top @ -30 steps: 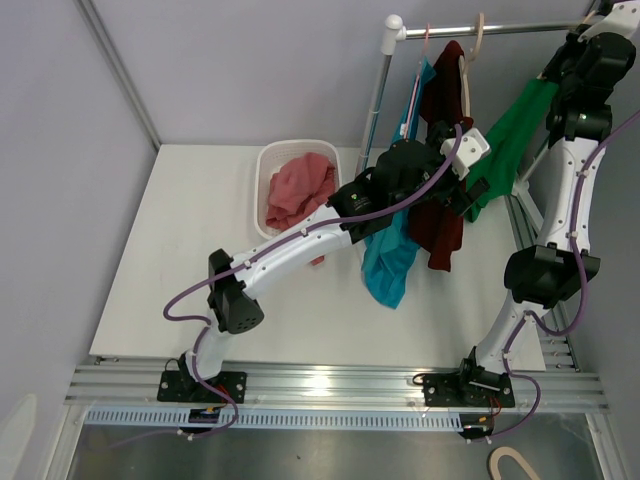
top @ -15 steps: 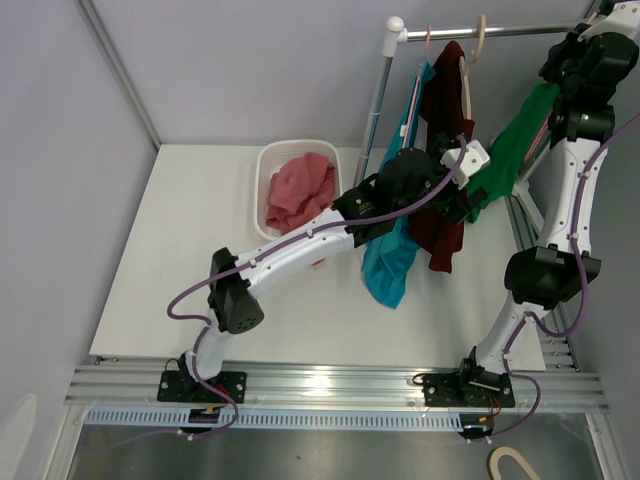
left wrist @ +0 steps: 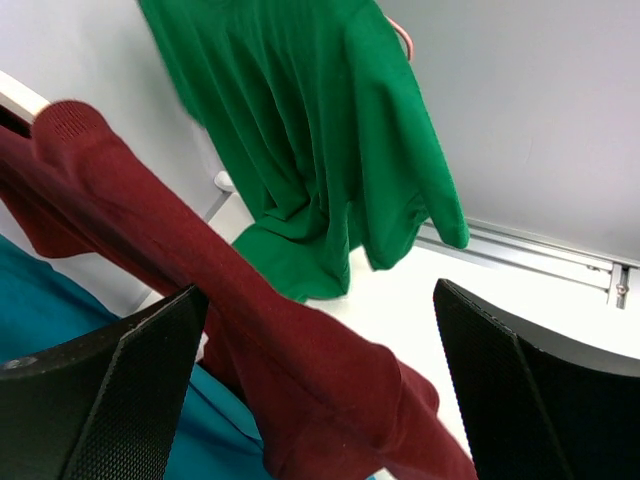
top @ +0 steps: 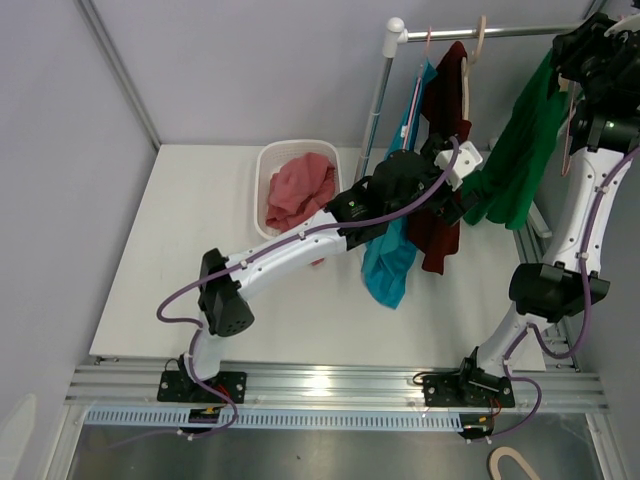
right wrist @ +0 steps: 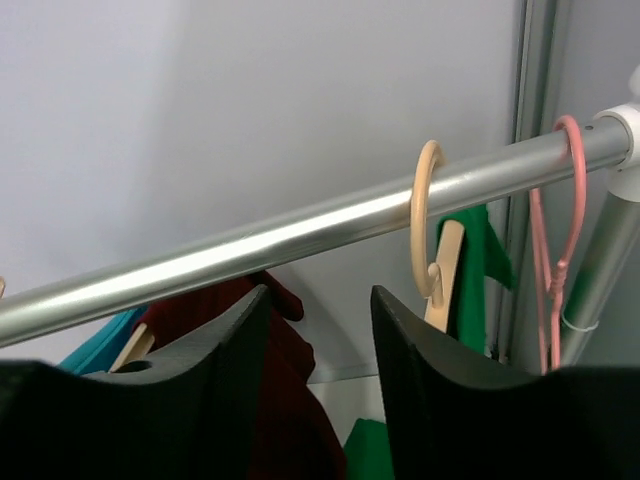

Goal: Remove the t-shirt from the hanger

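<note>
Green cotton t-shirt (top: 520, 160) hangs from beige wooden hanger (right wrist: 447, 270) at steel rail's (right wrist: 250, 245) right end | my right hand (right wrist: 318, 300), parted and empty, sits just below its hook, nearer | my left hand (left wrist: 320, 300) gapes wide, shirt ahead beyond maroon garment (left wrist: 200, 270)

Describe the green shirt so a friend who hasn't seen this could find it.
Find the silver clothes rail at the back right of the white table. Three garments hang from it; the green t-shirt is the rightmost. Its neighbours are a maroon top and a teal top, so it alone is green.
</note>
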Motion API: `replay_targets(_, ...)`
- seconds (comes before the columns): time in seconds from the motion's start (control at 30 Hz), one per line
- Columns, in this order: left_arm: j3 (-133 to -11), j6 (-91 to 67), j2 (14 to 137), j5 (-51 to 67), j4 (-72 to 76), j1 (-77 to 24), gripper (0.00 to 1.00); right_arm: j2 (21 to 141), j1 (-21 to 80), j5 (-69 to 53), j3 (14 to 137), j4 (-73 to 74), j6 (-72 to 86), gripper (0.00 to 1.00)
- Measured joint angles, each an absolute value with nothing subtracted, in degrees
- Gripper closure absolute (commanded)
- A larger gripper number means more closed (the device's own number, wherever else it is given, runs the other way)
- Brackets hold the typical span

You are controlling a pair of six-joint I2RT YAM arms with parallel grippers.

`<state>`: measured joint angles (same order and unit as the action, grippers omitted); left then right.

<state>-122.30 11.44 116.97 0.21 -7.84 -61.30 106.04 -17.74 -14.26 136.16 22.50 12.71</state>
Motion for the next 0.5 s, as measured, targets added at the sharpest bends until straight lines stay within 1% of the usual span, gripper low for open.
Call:
replay_targets(0.27, -120.31, 11.44, 115.9, 0.19, -6.46, -61.3, 0.01, 101.97, -17.54, -13.08, 135.17, 25.82, 11.84, 0.46)
replay_targets(0.37, -118.85, 11.42, 115.44, 0.21, -6.13, -61.3, 0.02, 101.12, -17.54, -11.88, 135.33, 26.7, 11.53, 0.36)
replay_targets(0.47, -118.41, 11.4, 115.42, 0.19, -5.8, -61.3, 0.01, 101.01, -17.56, -10.74, 135.35, 27.31, 10.94, 0.33)
replay_targets(0.5, -118.21, 11.35, 115.39, 0.19, -5.5, -61.32, 0.01, 101.01, -17.65, -10.52, 135.35, 27.66, 10.87, 0.3)
